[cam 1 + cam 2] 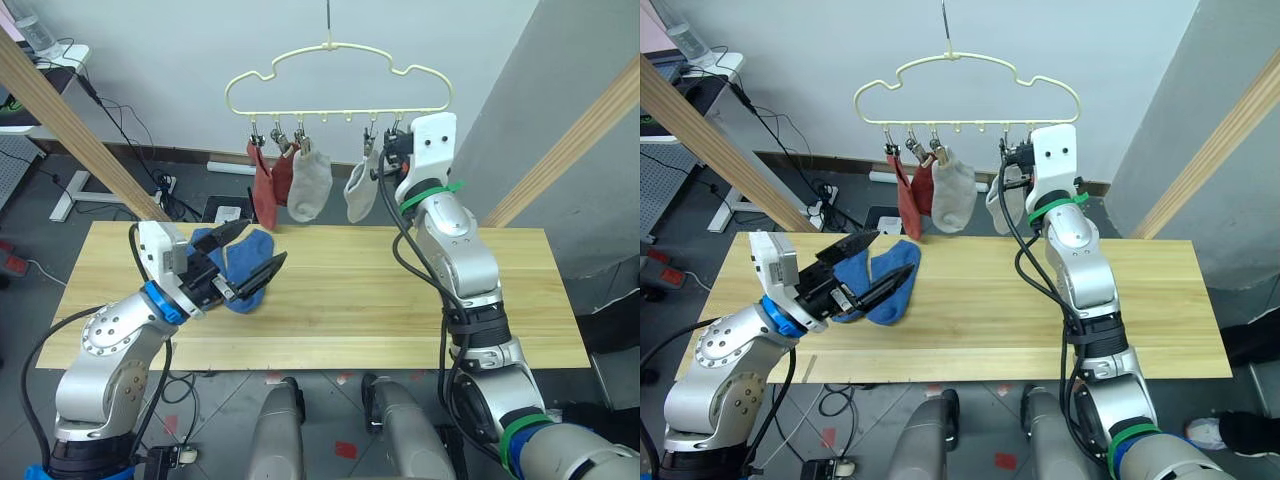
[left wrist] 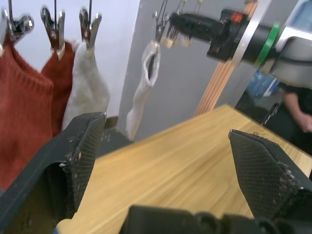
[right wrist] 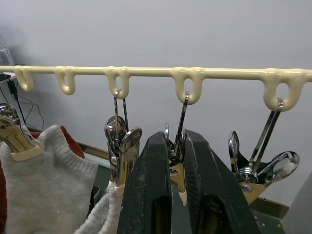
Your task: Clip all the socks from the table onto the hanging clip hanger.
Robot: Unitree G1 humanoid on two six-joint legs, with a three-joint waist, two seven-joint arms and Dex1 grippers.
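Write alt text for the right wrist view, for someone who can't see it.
The right gripper pinches one metal clip hanging from the pale-yellow clip hanger. A light grey sock hangs from a clip further along the bar, and another clip hangs empty.

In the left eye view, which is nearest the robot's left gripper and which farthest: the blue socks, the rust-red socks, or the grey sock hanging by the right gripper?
From the left gripper, jaws open:
1. The two blue fabric socks, lying on the light wooden table right under it.
2. The pair of rust-red socks, clipped at the left end of the pale-yellow wire clip hanger.
3. The light grey sock, hanging beside the right gripper.
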